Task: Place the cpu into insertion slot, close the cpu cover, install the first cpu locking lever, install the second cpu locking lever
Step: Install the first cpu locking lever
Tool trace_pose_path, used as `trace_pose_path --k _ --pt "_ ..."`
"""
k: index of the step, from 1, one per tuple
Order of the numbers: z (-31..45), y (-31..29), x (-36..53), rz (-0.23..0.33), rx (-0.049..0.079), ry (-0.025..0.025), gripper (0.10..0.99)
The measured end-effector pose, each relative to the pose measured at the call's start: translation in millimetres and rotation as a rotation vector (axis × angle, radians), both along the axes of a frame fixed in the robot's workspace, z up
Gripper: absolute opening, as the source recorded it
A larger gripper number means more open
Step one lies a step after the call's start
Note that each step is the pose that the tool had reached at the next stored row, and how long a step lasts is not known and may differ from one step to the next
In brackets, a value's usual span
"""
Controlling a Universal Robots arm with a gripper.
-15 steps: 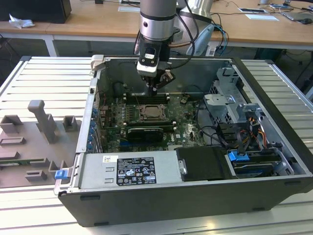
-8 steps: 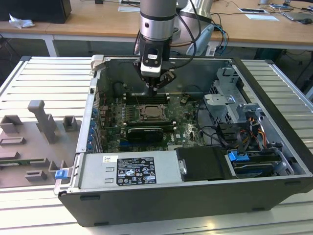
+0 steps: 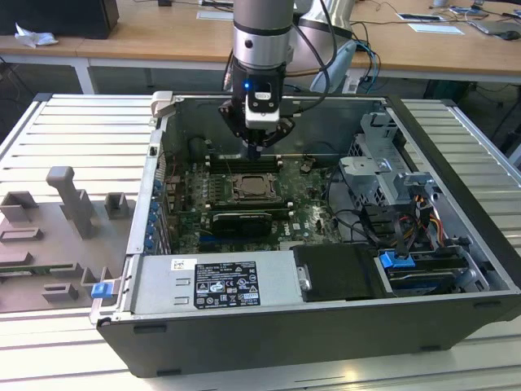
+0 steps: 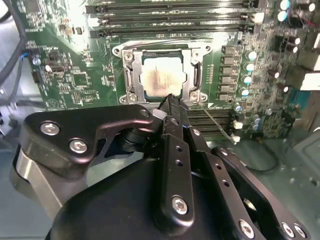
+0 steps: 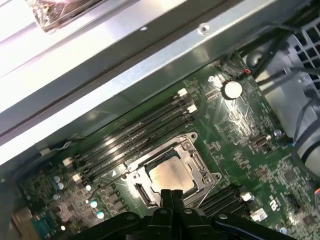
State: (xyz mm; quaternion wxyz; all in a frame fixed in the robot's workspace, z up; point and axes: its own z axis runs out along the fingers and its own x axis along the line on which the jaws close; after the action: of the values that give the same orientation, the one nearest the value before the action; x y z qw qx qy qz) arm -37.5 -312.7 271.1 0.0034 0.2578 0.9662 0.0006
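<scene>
Below end effector (image 4: 170, 99), cpu (image 4: 161, 77) w/in insertion slot (image 4: 134, 80)

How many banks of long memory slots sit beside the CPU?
2. The first bank lies between the cpu and the case wall; the second bank lies on the cpu's opposite side, perhaps partly hidden by the tool.

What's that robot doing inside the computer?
A robot arm is reaching into the open computer case. Its claw, pinched shut and empty, hangs close to the square chip. The chip lies in its place on the green board, with the metal frame down flat around it.
</scene>
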Motion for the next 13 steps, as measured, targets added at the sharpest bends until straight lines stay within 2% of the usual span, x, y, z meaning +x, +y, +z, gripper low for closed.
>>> trace_pose_path --k 7,10,11,13 --pt "-0.5 0.0 0.0 0.099 0.0 -0.0008 0.106" --pt "-0.9 0.0 0.0 0.163 0.0 -0.007 0.106" --pt "-1.2 0.0 0.0 0.208 0.0 -0.0096 0.106" --pt "-1.4 0.0 0.0 0.262 0.0 -0.0105 0.106"
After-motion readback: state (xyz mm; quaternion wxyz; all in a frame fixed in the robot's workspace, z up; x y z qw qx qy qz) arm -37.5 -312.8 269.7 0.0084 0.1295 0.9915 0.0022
